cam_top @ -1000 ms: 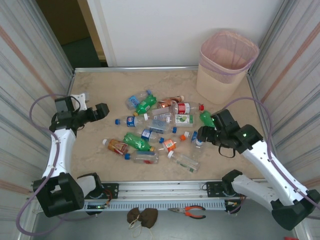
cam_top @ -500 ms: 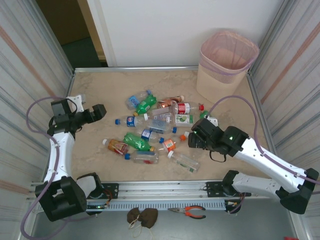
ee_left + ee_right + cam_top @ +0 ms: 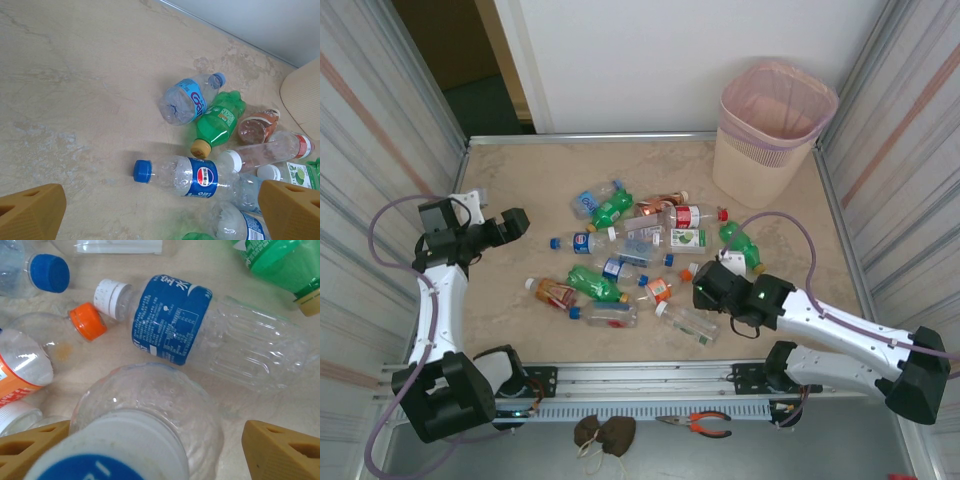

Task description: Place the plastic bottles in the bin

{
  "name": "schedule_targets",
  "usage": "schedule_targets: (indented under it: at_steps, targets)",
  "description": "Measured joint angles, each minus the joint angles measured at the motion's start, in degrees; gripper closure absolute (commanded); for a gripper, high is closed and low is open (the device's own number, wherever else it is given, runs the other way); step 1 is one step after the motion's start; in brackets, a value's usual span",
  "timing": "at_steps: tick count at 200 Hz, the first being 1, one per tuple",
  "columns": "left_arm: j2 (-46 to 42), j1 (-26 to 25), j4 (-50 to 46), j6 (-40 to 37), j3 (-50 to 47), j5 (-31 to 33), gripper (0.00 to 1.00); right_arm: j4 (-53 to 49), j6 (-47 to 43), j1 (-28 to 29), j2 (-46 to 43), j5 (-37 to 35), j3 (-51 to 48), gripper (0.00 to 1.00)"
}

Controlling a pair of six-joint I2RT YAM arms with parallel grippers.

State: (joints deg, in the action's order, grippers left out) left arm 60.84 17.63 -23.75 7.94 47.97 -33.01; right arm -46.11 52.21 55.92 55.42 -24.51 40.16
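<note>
Right wrist view: the right pincer (image 3: 156,440) has its fingers apart, astride a clear plastic bottle with a white-and-blue cap (image 3: 145,400) seen end-on. The bottle lies off-centre, close against one finger, with bare beige counter (image 3: 280,407) showing before the other. Hazard: an uneven closure is likely to push the smooth round body sideways, so that it rolls or squirts out. Just beyond lie a clear ribbed bottle with a blue label and white cap (image 3: 200,340) and a clear bottle with an orange cap (image 3: 87,320). A low or skewed closure could nudge either one or pinch two together. Thin walls may also buckle under a hard squeeze.

In the top external view the left pincer (image 3: 517,222) hangs wide apart and empty, left of the heap of plastic bottles (image 3: 640,250) at mid-counter. If both arms reach into the heap, they may meet.

The tall beige perforated bin with a pink liner (image 3: 750,165) stands at the far right corner, close to the heap. A carry that is too low could strike its rim, snag the liner or tip it.
</note>
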Motion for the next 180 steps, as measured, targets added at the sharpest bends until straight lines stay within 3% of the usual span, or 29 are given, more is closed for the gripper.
schedule_targets:
  at_steps: [180]
  targets:
    - [0.0, 0.0, 0.5, 0.0, -0.1, 0.0, 0.01, 6.6, -1.5, 0.8, 2.7, -4.4, -3.0, 0.31]
